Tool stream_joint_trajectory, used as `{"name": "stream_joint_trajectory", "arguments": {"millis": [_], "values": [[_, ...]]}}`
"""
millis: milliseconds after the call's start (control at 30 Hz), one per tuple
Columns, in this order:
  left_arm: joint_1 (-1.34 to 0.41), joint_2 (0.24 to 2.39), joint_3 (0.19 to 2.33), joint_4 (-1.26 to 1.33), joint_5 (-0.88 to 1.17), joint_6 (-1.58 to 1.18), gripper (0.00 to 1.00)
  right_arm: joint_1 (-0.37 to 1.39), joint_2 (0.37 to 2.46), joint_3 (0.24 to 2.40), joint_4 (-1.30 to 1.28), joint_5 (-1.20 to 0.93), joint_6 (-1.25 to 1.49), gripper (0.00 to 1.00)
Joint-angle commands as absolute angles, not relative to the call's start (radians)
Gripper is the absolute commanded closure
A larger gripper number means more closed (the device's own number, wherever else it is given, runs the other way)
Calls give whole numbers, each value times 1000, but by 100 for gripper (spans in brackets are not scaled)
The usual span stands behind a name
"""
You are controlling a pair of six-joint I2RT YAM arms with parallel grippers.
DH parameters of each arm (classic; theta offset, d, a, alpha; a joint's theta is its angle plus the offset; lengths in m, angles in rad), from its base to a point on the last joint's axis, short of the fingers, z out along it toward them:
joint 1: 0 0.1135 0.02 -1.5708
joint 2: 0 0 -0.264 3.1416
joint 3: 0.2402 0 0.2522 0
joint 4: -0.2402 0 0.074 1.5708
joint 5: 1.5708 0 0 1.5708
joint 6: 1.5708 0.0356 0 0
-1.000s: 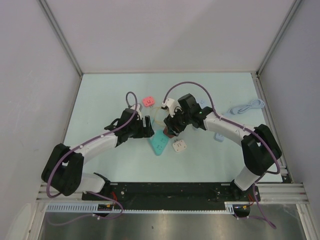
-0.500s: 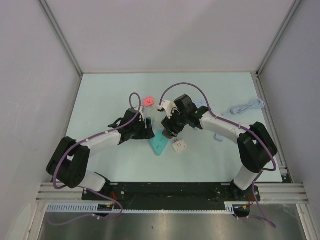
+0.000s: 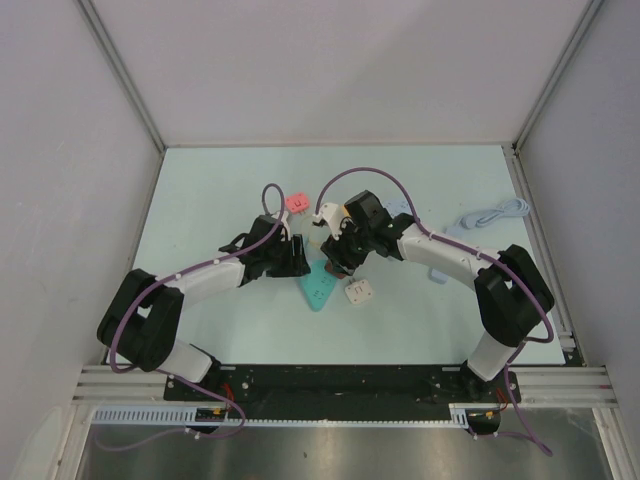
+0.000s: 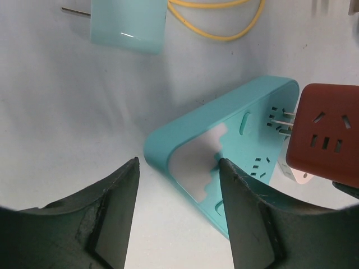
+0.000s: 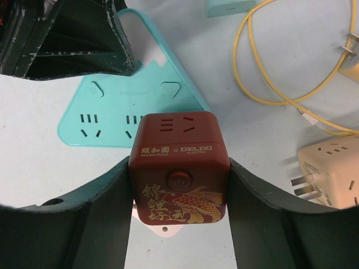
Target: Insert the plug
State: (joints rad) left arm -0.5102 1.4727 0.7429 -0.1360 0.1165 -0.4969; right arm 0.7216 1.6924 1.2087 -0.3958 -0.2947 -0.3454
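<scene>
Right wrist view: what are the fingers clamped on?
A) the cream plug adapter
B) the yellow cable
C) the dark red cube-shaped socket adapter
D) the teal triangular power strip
C: the dark red cube-shaped socket adapter sits pressed between both fingers of the right gripper, while the teal triangular power strip lies flat on the table beyond it.

Robot lab cell, white panel walls [image 3: 340, 60], alu rails [image 3: 570, 378]
</scene>
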Motion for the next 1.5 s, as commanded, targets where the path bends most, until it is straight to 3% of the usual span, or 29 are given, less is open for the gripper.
{"name": "stream_joint_trajectory", "arguments": {"millis": [0, 467, 1100, 1467], "values": [[-517, 1480, 770, -120, 130, -494, 37, 727, 1709, 1244, -411, -268, -351, 100], [-520, 1493, 782, -127, 150, -485, 42, 762, 1710, 1244, -451, -141, -331, 100], [-535, 1522, 795, -124, 178, -468, 48, 773, 1839, 1239, -476, -172, -365, 100], [-535, 1506, 753, -121, 183, -506, 51, 802, 1714, 977, -204, -146, -236, 100]]}}
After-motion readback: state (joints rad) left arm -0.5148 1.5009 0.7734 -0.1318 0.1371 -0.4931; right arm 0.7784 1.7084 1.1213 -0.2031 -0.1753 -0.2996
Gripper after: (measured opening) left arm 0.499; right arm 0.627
